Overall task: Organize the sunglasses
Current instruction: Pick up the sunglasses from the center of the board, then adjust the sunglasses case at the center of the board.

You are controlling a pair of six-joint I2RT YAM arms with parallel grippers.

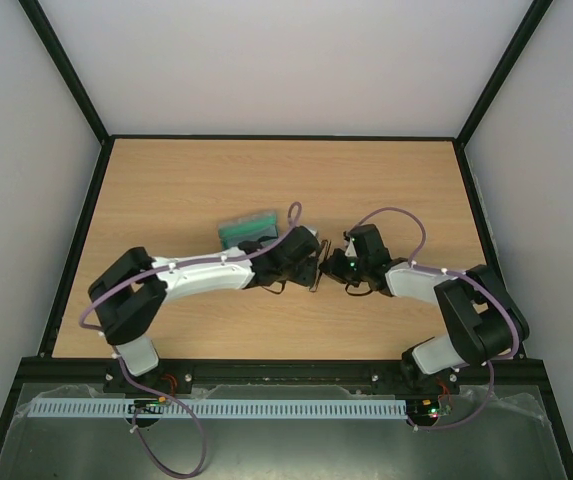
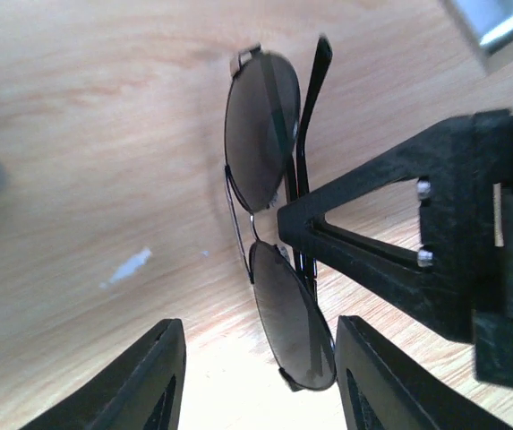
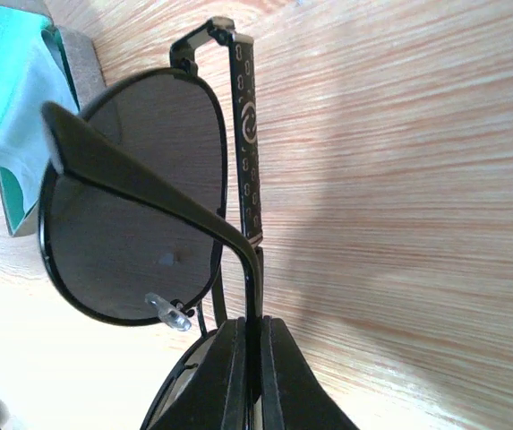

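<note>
Near counter (image 1: 166, 190) centre, 4 o'clock from case (image 1: 249, 228): sunglasses (image 2: 260, 134), my right pincer (image 3: 254, 336) clamped on temple arm; left pincer (image 2: 260, 324) parted around lens. Risk: single thin grip, frame pivots, slips, drops.

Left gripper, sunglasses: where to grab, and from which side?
Probably the outer end of the nearer lens, by its hinge, coming from the left arm's side. The right gripper is shut on a folded temple arm at mid-frame, so the middle is taken. The sunglasses present a thin edge between the open left gripper's fingers.
</note>
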